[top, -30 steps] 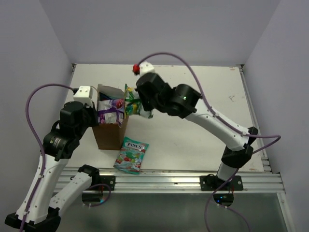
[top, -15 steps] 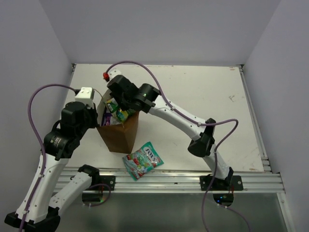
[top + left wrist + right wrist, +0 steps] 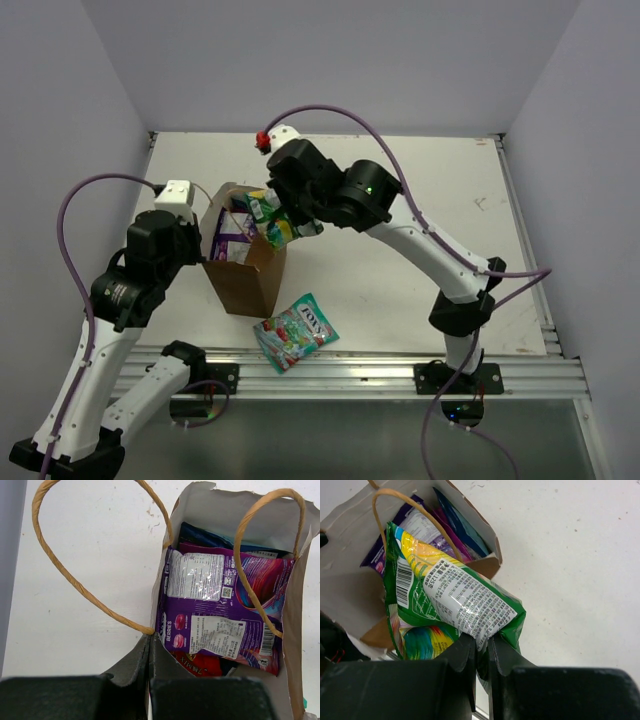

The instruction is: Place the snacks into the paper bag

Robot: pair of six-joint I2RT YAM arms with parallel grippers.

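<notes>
The left hand (image 3: 150, 642) is pinched together on the rim of the paper bag (image 3: 220, 505). Just beyond its fingers the mouth gapes open. A purple packet (image 3: 220, 605) fills most of the opening, with a blue packet (image 3: 210, 537) behind it and a red packet (image 3: 200, 666) nearer the hand. One string handle (image 3: 252, 570) droops across the purple packet, narrowing the way in. The other handle (image 3: 65, 572) loops out over the bench (image 3: 90, 520).

The right hand (image 3: 481, 647) is clamped on a corner of a green packet (image 3: 445, 592). The packet's far end overhangs the bag's rim and mouth, and the bench to the hand's right is open. A teal-pink packet (image 3: 296, 332) lies on the bench beside the bag's base, well below both hands.

Half a second ago the right hand was over the middle of the mouth; it has since drawn back toward the rim, still gripping the green packet. The bag and teal-pink packet have not shifted.
</notes>
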